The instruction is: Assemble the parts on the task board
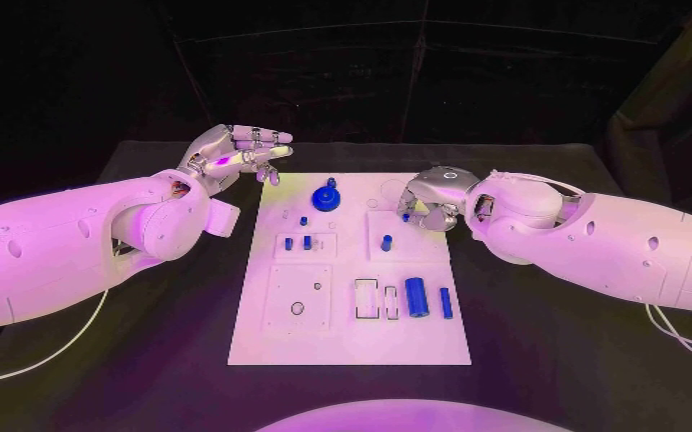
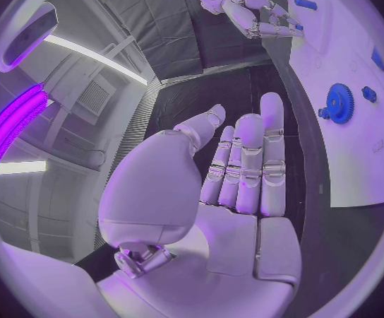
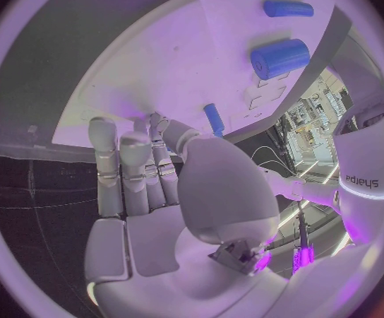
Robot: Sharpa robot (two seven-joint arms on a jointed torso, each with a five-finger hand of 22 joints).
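The white task board [image 1: 346,342] lies in the middle of the table. A blue gear [image 1: 326,198] stands near its far edge. Small blue pegs [image 1: 297,243] and another peg [image 1: 387,243] stand in the middle rows. A thick blue cylinder [image 1: 417,296] and a slim blue pin [image 1: 446,302] lie near the right edge. My left hand [image 1: 238,157] hovers past the board's far left corner, fingers spread, holding nothing. My right hand [image 1: 433,197] hangs over the far right corner, holding a small blue peg. In the right wrist view the fingers [image 3: 126,169] reach toward the board [image 3: 174,49], near the peg [image 3: 213,118].
Black table [image 1: 548,352] surrounds the board on all sides. White recessed frames [image 1: 375,297] sit in the board left of the thick cylinder. The left wrist view shows the gear [image 2: 340,103] and my right hand [image 2: 254,10] beyond the open left hand [image 2: 245,169].
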